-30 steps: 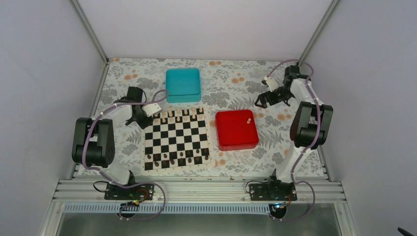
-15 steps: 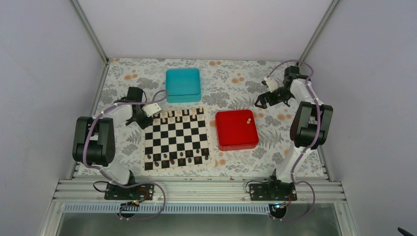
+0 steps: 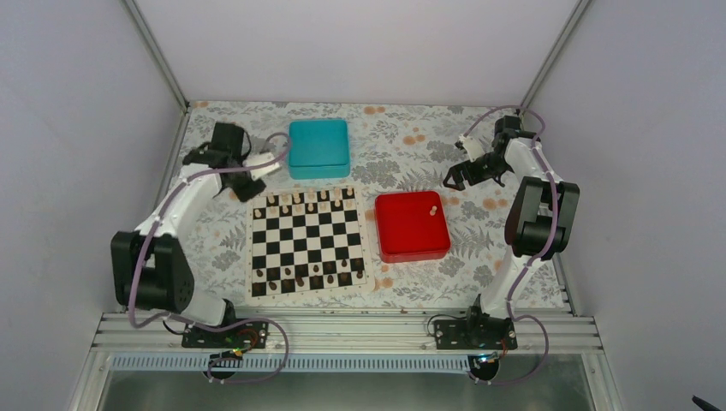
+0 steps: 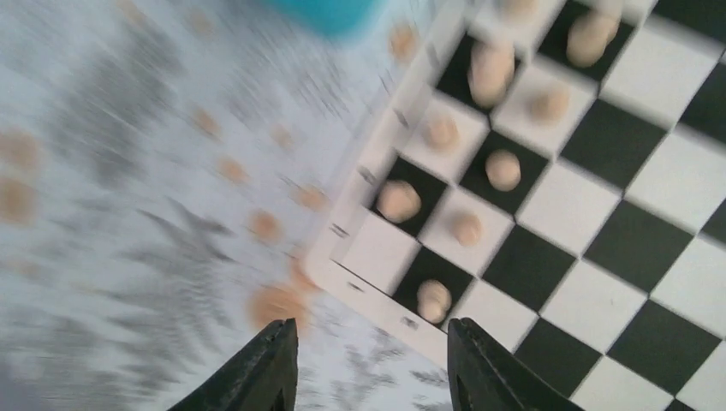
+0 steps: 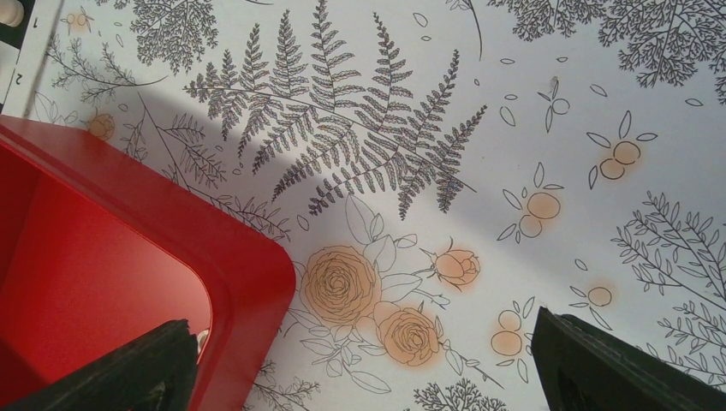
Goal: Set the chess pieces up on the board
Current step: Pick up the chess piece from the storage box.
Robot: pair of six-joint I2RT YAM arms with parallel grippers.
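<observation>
Left claw [image 4: 371,355] partway open, two dark fingers [image 4: 272,368] a little apart, nothing between them. Hangs over the flowery cloth [image 4: 128,214], just off the 11 o'clock corner of the board [image 4: 676,180]. Blurry in the wrist view. Cream chess pieces [image 4: 502,169] on the squares near that corner, one to a square, all clear of the fingers.

Seen from above: left claw [image 3: 246,183] beside that same far left corner, not touching the board [image 3: 308,244]. Cream chess pieces [image 3: 295,202] lined up along the two rows at the 12 o'clock side, too small to count. Dark brown pieces [image 3: 317,272] along the 6 o'clock side. Bare squares in the middle. Teal box [image 3: 318,147] just past the board at 12 o'clock, lying flat on the cloth.

Right claw [image 5: 368,368] wide open, holding nothing. Fingers far apart, one over the corner of the red tray [image 5: 248,257], the other over the cloth with its ferns and roses.

From above again: right claw [image 3: 467,177] at 1 o'clock from the red tray [image 3: 411,240], near it but up off it. Tray just beside the board, at its 3 o'clock side. One more cream piece [image 3: 433,209] alone inside the tray, toward the tray's 1 o'clock corner, apart from the claw.
</observation>
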